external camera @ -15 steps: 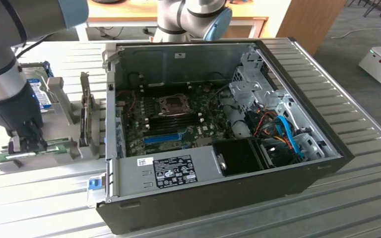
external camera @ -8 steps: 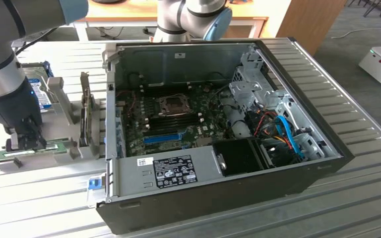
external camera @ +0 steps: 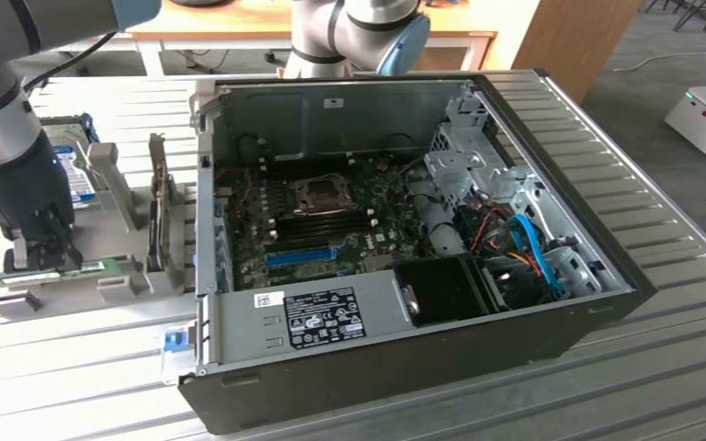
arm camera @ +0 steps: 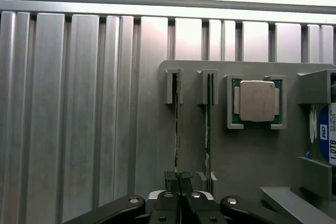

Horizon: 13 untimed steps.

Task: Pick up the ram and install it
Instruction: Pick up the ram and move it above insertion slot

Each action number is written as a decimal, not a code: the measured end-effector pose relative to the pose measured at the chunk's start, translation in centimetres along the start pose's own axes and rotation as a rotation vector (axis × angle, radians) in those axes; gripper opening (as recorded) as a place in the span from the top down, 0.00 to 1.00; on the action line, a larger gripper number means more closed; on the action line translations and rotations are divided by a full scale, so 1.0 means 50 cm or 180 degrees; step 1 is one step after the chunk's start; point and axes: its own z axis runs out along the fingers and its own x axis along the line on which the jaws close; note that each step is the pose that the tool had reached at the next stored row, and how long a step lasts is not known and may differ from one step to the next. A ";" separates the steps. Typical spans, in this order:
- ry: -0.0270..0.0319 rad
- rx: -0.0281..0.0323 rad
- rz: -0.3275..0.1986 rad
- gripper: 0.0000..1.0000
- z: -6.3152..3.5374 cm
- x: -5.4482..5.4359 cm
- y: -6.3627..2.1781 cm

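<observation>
A: What is closest to the wrist camera?

B: The gripper, its two black fingers clenched on the near end of the ram. The ram is a thin green stick held on edge just above its slot in a grey holder.

A: So the ram is out of the holder?

B: Yes. It is grasped, and its far end is above the holder's slot posts, so it looks already lifted.

A: What lies beyond it?

B: Just beside it, a second memory stick stands in its own slot. Past that, a processor chip rests in a square pocket, then a hard drive with a blue label. The holder lies on a ribbed metal table.

A: And the computer?

B: In the exterior view, the open computer case fills the middle, well apart from the holder at the exterior view's left. Inside it, the motherboard shows dark memory slots below the processor socket, and they look empty.

A: How far along is the task?

B: By my reading it is early: the grasp is made, the lifting has begun, and the carrying and seating are not yet done
</observation>
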 end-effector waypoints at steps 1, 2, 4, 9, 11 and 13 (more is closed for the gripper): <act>0.0000 -0.0001 0.0003 0.88 -0.004 0.000 0.000; 0.0000 -0.0001 0.0006 0.88 -0.008 0.000 0.000; -0.0001 -0.0002 0.0011 0.88 -0.016 0.000 0.000; -0.0001 -0.0003 0.0022 0.88 -0.036 -0.001 0.000; -0.0001 -0.0004 0.0026 0.88 -0.046 -0.001 0.000; -0.0001 -0.0004 0.0029 0.88 -0.054 -0.001 0.000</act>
